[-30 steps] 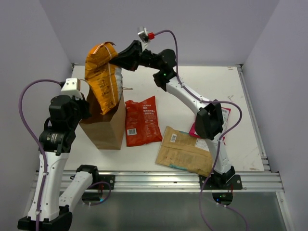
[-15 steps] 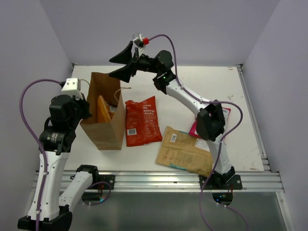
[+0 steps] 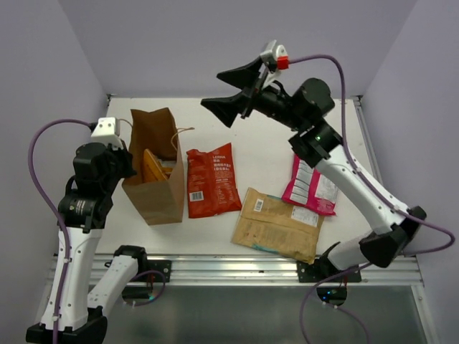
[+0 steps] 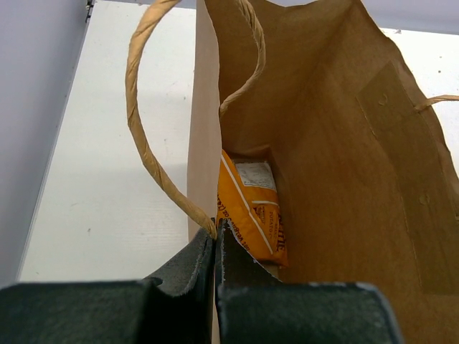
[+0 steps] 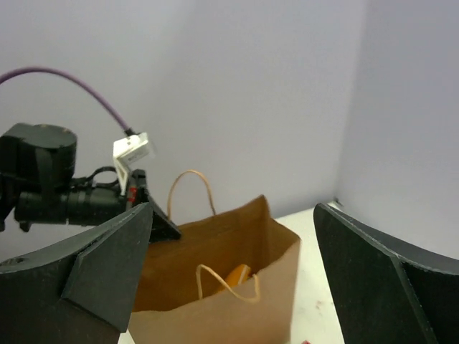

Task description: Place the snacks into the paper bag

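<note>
right pincer [image 3: 209, 89] swung clear, paper bag [image 3: 154, 193] agape

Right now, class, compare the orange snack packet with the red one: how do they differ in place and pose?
The orange packet sits inside the paper bag; the red packet lies outside on the table, beside the bag. The orange packet stands on edge; the red packet lies flat. The orange packet is mostly hidden by the bag's walls; the red packet shows fully. Both are printed snack packets.

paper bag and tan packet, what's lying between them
The red packet lies flat between the paper bag and the tan packet, in the top external view.
</note>
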`<state>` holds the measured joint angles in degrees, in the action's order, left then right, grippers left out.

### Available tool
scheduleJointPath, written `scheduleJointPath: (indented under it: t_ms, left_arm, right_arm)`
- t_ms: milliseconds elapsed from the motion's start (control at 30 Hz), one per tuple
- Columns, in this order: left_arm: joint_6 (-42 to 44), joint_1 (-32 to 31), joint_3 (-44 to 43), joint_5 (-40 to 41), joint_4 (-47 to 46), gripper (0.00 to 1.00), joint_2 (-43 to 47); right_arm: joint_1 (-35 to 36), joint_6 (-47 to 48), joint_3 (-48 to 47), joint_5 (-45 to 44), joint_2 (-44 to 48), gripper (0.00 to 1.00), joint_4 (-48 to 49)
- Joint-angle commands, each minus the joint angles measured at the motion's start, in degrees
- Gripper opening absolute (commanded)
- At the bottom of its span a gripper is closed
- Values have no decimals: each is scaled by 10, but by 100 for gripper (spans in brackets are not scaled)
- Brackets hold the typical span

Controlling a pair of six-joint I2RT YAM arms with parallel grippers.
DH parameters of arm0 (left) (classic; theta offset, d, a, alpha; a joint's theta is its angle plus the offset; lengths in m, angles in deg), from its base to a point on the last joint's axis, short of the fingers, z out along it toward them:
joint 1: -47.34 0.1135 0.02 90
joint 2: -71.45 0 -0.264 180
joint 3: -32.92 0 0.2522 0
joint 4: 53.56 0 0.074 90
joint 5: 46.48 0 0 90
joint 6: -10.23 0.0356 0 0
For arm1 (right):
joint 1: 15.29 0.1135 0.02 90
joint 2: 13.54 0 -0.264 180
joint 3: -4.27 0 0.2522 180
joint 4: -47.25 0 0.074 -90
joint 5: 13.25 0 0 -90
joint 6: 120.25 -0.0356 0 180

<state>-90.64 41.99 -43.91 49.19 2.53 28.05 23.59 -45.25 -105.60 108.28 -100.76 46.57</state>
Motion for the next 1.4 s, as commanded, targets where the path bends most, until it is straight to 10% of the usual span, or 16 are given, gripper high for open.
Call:
scheduleJointPath:
  t_ms: [0, 200, 1033, 1167, 1233, 1367]
  left_arm:
    - [10, -7, 3, -1, 1, 0, 9]
    - [11, -13, 5, 0, 0, 0, 13]
    - [13, -16, 2, 17, 4, 0, 2]
    - [14, -16, 2, 17, 3, 0, 2]
    - [14, -16, 3, 14, 1, 0, 2]
    - [17, -16, 5, 7, 1, 0, 6]
  right_arm:
    - [-10, 34, 96, -167, 3, 99, -152]
    - [-50, -70, 224, -165, -82, 99, -76]
    - [-100, -165, 242, -31, -335, 95, 56]
    - [-100, -171, 233, -3, -348, 45, 70]
    - [-100, -177, 226, 19, -351, 3, 74]
    - [-100, -169, 218, 39, -315, 0, 62]
